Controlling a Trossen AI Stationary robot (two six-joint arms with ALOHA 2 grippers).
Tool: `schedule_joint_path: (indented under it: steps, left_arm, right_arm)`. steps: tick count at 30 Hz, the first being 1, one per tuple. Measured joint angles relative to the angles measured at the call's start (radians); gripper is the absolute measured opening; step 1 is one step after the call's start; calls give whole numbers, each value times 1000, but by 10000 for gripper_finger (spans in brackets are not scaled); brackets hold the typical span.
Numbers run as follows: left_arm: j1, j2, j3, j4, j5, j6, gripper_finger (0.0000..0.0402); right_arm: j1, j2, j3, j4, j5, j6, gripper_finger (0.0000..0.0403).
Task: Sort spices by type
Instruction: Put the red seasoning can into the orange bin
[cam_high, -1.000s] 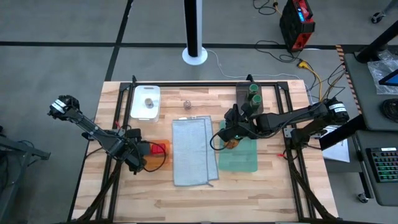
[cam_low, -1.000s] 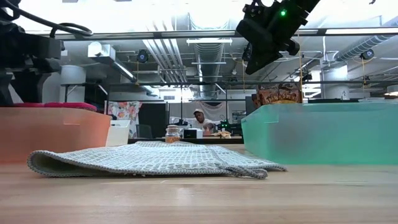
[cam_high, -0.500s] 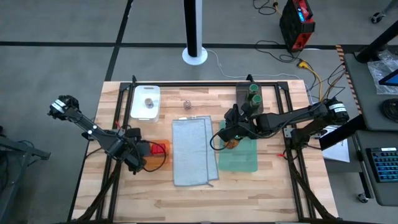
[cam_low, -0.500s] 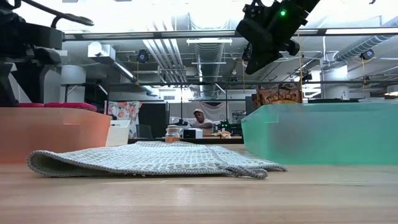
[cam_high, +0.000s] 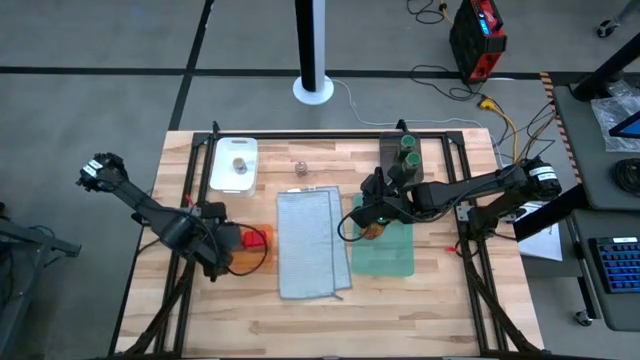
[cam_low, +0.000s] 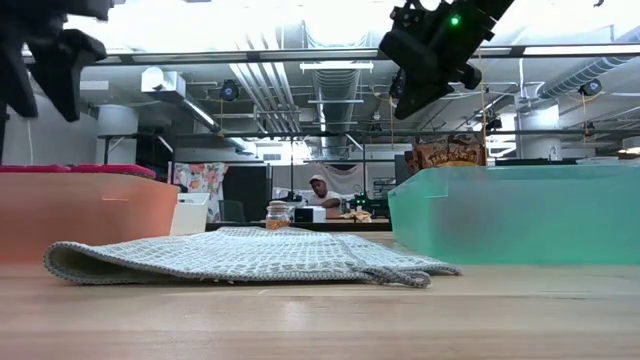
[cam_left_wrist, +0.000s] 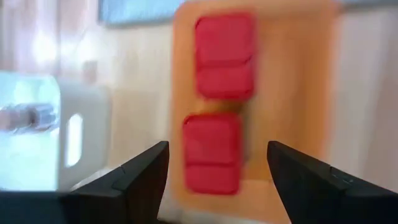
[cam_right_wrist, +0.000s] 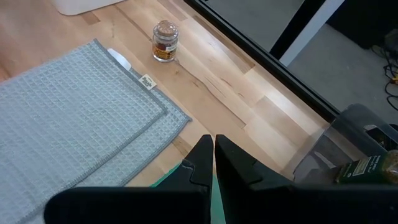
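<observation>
Two red containers (cam_left_wrist: 224, 56) (cam_left_wrist: 211, 152) lie side by side in the orange bin (cam_left_wrist: 298, 93). My left gripper (cam_left_wrist: 216, 149) hangs open above them (cam_high: 215, 250), clear of both. My right gripper (cam_right_wrist: 213, 149) is shut and hovers over the green bin's far left part (cam_high: 370, 215), above an orange-brown packet (cam_low: 450, 152) that rests in that bin (cam_high: 390, 255). Two green-topped jars (cam_high: 408, 158) stand in the dark grey bin (cam_high: 398, 175). One clear shaker (cam_high: 240, 166) lies in the white bin (cam_high: 232, 150). Another shaker (cam_right_wrist: 164, 41) stands on the bare wood.
A grey waffle cloth (cam_high: 310, 242), folded double, lies flat in the middle between the orange and green bins. Black frame rails run along the table's far and side edges (cam_high: 300, 133). Bare wood stretches along the near edge (cam_high: 330, 320).
My left gripper has risen straight up from the red containers, its fingers still apart. Both containers stay in the orange bin.
</observation>
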Motion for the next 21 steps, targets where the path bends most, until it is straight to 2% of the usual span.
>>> schedule_joint_path:
  steps: [3, 5, 12, 18, 21]
  left_arm:
    - [0, 2, 32, 63, 67, 8, 234]
    - [-2, 12, 27, 96, 105, 12, 203]
    - [-3, 110, -55, 110, 178, -1, 19]
    - [-3, 190, -100, 110, 176, -1, 26]
    - [-3, 211, -109, 107, 171, 4, 16]
  right_arm:
    - [0, 0, 0, 11, 0, 0, 9]
    - [0, 0, 0, 16, 0, 0, 9]
    - [0, 0, -2, 18, -3, 0, 9]
    - [0, 0, -3, 20, -5, 0, 9]
    - [0, 0, -4, 20, -5, 0, 9]
